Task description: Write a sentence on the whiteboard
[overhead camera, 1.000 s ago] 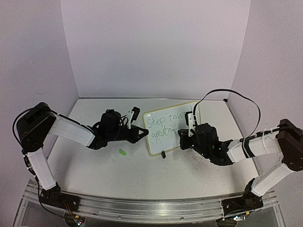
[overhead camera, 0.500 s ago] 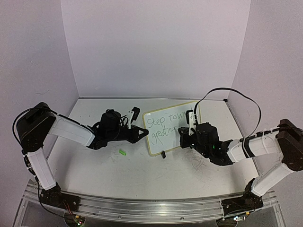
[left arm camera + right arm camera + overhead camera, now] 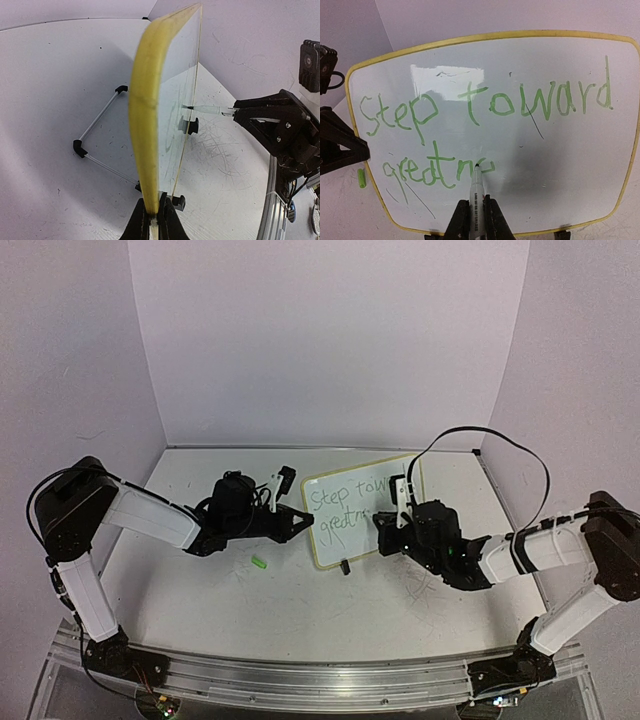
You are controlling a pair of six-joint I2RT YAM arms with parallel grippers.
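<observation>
The whiteboard [image 3: 347,544] stands tilted on the table, with a yellow rim [image 3: 145,125] and a white face [image 3: 555,155]. My left gripper [image 3: 300,521] [image 3: 154,220] is shut on its left edge. The sentence [image 3: 470,102] is in green: "Step toward" above, "greatn" plus a half-formed letter below. My right gripper [image 3: 476,220] [image 3: 383,523] is shut on a white marker [image 3: 476,197], whose tip touches the board at the end of the second line. From the left wrist, the marker [image 3: 210,110] meets the board's face.
A green marker cap [image 3: 259,562] [image 3: 361,178] lies on the table left of the board. The board's grey wire stand [image 3: 100,117] spreads behind it, with black feet [image 3: 345,566] at its lower rim. Grey scuffs mark the tabletop [image 3: 235,155]. Walls close three sides.
My right gripper made small moves with the marker at the end of the second line. The left arm and the board have stayed put.
</observation>
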